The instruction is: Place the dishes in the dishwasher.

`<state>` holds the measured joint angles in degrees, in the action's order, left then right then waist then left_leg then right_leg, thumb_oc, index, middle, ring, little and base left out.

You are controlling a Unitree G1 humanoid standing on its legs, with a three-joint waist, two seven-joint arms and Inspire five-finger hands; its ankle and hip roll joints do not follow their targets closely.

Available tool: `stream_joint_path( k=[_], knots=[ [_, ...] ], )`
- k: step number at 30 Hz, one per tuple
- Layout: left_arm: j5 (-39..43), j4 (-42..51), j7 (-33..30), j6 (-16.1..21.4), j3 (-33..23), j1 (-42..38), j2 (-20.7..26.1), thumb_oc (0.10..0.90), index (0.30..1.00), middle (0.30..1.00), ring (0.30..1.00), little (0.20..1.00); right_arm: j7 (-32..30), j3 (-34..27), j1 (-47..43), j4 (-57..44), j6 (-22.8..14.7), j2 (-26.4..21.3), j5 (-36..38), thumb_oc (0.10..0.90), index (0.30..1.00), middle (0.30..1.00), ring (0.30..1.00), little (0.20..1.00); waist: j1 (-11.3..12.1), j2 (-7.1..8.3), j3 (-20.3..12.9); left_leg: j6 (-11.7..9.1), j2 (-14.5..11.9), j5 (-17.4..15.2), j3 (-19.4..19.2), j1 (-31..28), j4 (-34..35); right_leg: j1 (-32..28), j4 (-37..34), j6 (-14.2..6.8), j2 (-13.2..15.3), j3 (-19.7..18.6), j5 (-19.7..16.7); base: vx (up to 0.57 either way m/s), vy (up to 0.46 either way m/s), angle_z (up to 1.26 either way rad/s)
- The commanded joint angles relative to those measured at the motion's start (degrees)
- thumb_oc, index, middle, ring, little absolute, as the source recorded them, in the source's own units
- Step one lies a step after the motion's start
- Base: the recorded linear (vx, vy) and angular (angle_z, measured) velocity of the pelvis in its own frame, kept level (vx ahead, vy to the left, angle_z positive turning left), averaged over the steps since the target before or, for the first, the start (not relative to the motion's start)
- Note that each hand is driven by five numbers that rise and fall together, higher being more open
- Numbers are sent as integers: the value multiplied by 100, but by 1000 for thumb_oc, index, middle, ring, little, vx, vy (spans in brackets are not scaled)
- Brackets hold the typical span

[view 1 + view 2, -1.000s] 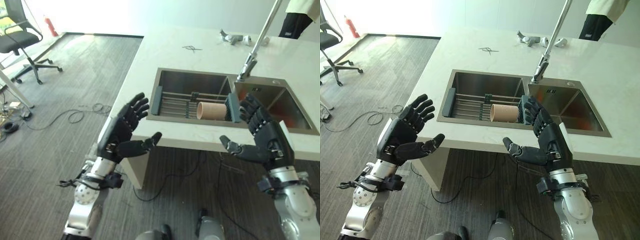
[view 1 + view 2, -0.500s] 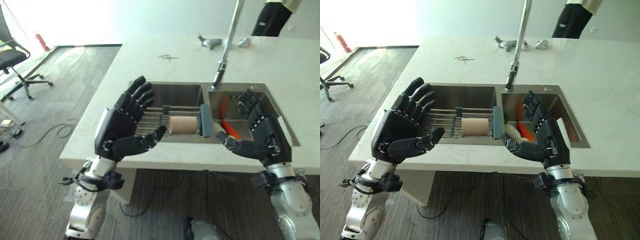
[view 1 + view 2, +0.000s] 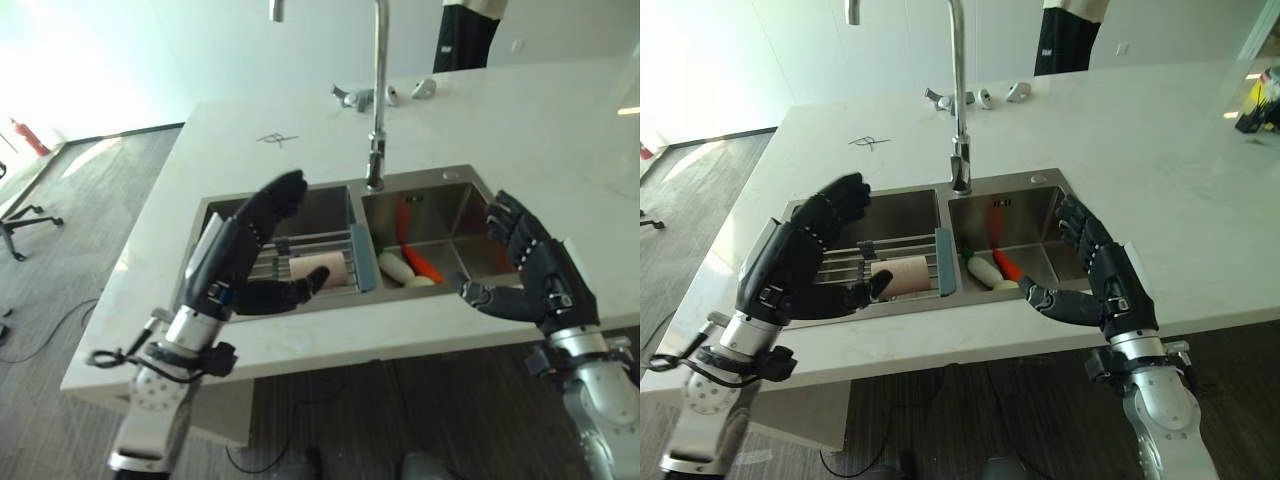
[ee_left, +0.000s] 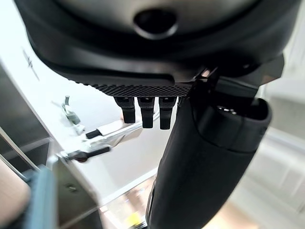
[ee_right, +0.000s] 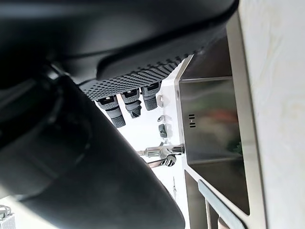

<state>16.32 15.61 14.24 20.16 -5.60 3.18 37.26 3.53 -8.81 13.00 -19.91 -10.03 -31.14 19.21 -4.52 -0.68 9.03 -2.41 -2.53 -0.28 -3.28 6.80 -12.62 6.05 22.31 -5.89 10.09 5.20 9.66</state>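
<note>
While both of our arms are hovering above the front edge of the desk (image 3: 1200, 180), we are holding the left hand (image 3: 800, 265) and the right hand (image 3: 1100, 290) spread, fingers straight and thumbs out, gripping nothing. The dishes are lying in the double sink (image 3: 1040, 185). A tan cup (image 3: 905, 277) is resting on its side on the wire rack (image 3: 845, 262) across the left basin, its long axis running left to right, just beyond our left hand's thumb. In the right basin an orange carrot (image 3: 1006, 264) and a pale piece (image 3: 982, 270) are lying together near the divider, ahead of our right hand and to its left; what exactly the pale piece is we cannot tell. The left hand is looking nearer to the cup, the right nearer to the basin items. The tall faucet (image 3: 958, 110) is rising from the sink's far rim between the basins, and we are judging it the main thing to steer clear of. Small objects (image 3: 980, 97) and a person (image 3: 1065, 35) are standing at the desk's far side, well apart. We are seeing no dishwasher here.
</note>
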Motion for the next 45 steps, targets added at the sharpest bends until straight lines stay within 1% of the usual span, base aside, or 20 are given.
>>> stream_joint_path(
  k=[1, 5, 7, 8, 10, 13, 15, 17, 20, 21, 23, 30, 32, 34, 39, 40, 45],
  knots=[
    [-172, 238, -305, 613, -372, -466, 57, 800, 900, 900, 900, 900, -30, -250, -764, -395, -436, -67, 16, 800, 900, 900, 900, 900, 13, -91, -405, -107, -157, -1176, -98, -55, -457, -182, -512, -206, -194, 436, 141, 53, 98, 6],
    [-292, 180, -329, 476, -423, -573, 295, 800, 900, 900, 900, 900, -8, -182, -837, -419, -301, -65, -90, 800, 900, 900, 900, 900, -12, -107, -465, -47, -125, -1225, -146, -106, -457, -191, -512, -250, -162, 367, 135, 70, 106, 0],
    [-310, 140, -277, 266, -389, -698, 410, 800, 900, 900, 900, 900, 106, -136, -920, -389, -238, -112, -119, 800, 900, 900, 900, 900, -39, -114, -491, -13, -112, -1247, -189, -134, -457, -186, -512, -274, -152, 306, 116, 69, 97, -14],
    [-305, 101, -242, 5, -320, -804, 422, 800, 900, 900, 900, 900, 134, -100, -980, -344, -238, -121, -151, 800, 900, 900, 900, 900, -54, -118, -505, 7, -94, -1268, -194, -150, -457, -185, -512, -282, -150, 271, 113, 63, 72, -15],
    [-371, -97, -210, -385, -103, -1013, 470, 800, 900, 900, 900, 900, 78, 5, -1090, -250, -243, -135, -162, 800, 900, 900, 900, 900, -83, -121, -525, 49, -66, -1309, -217, -190, -457, -182, -512, -319, -129, 235, 88, 68, 62, -16],
    [-353, -373, -265, -637, 66, -1177, 600, 800, 900, 900, 900, 900, 112, 71, -1153, -214, -197, -210, -131, 800, 900, 900, 900, 900, -159, -150, -565, 78, -70, -1336, -300, -241, -457, -180, -512, -340, -133, 188, 72, 55, 55, -21],
    [-204, -574, -279, -652, 128, -1293, 662, 800, 900, 900, 900, 900, 148, 110, -1187, -155, -222, -242, -131, 800, 900, 900, 900, 900, -200, -169, -579, 89, -74, -1351, -349, -266, -457, -178, -512, -344, -144, 152, 68, 39, 49, -12],
    [-239, -878, -270, -695, 282, -1478, 696, 800, 900, 900, 900, 900, 223, 165, -1247, -20, -305, -265, -96, 800, 900, 900, 900, 900, -265, -187, -587, 108, -75, -1380, -416, -305, -457, -172, -512, -349, -156, 105, 61, 31, 40, -21],
    [-214, -1120, -305, -843, 447, -1635, 726, 800, 900, 900, 900, 900, 270, 237, -1274, 33, -331, -314, -106, 800, 900, 900, 900, 900, -325, -203, -599, 123, -74, -1406, -483, -345, -457, -168, -512, -357, -167, 66, 55, 20, 29, -19],
    [-183, -1217, -311, -853, 486, -1679, 725, 800, 900, 900, 900, 900, 301, 239, -1276, 49, -335, -328, -91, 800, 900, 900, 900, 900, -347, -205, -607, 126, -79, -1415, -510, -357, -457, -167, -512, -360, -168, 56, 53, 21, 19, -11],
    [-221, -1514, -384, -759, 601, -1796, 679, 800, 900, 900, 900, 900, 377, 233, -1286, 124, -369, -354, -67, 800, 900, 900, 900, 900, -410, -217, -629, 133, -94, -1437, -589, -400, -457, -167, -512, -368, -178, 28, 47, 24, 19, -15],
    [-531, -2315, -574, -843, 914, -2067, 533, 800, 900, 900, 900, 900, 488, 169, -1243, 277, -439, -375, -13, 800, 900, 900, 900, 900, -573, -217, -672, 151, -102, -1488, -748, -474, -457, -128, -512, -378, -214, -83, 18, 13, 5, -18],
    [-634, -2896, -768, -732, 995, -2150, 454, 800, 900, 900, 900, 900, 570, 132, -1221, 371, -513, -387, -2, 800, 900, 900, 900, 900, -655, -220, -691, 158, -108, -1511, -835, -509, -457, -105, -512, -387, -232, -142, 7, 22, 4, -20],
    [-713, -3222, -835, -685, 1063, -2232, 435, 800, 900, 900, 900, 900, 566, 92, -1224, 408, -534, -415, -22, 800, 900, 900, 900, 900, -698, -210, -701, 160, -115, -1522, -879, -523, -457, -94, -512, -390, -239, -164, -2, 12, -9, -26],
    [-1197, -3738, -1304, -640, 1077, -2342, 448, 800, 900, 900, 900, 900, 575, 25, -1195, 469, -585, -457, -93, 800, 900, 900, 900, 900, -788, -205, -710, 167, -140, -1554, -979, -556, -457, -62, -512, -396, -254, -197, 4, -1, -10, -12],
    [-1373, -3899, -1395, -718, 1086, -2362, 458, 800, 900, 900, 900, 900, 596, -14, -1177, 478, -573, -495, -89, 800, 900, 900, 900, 900, -823, -206, -706, 174, -151, -1569, -1023, -577, -457, -56, -512, -394, -263, -211, 10, -4, -5, -9],
    [-1446, -4089, -1302, -825, 1134, -2361, 458, 800, 900, 900, 900, 900, 621, -51, -1190, 500, -572, -552, -117, 800, 900, 900, 900, 900, -851, -208, -701, 171, -174, -1578, -1085, -611, -457, -55, -512, -400, -267, -217, 7, -1, 0, -1]
  ],
)
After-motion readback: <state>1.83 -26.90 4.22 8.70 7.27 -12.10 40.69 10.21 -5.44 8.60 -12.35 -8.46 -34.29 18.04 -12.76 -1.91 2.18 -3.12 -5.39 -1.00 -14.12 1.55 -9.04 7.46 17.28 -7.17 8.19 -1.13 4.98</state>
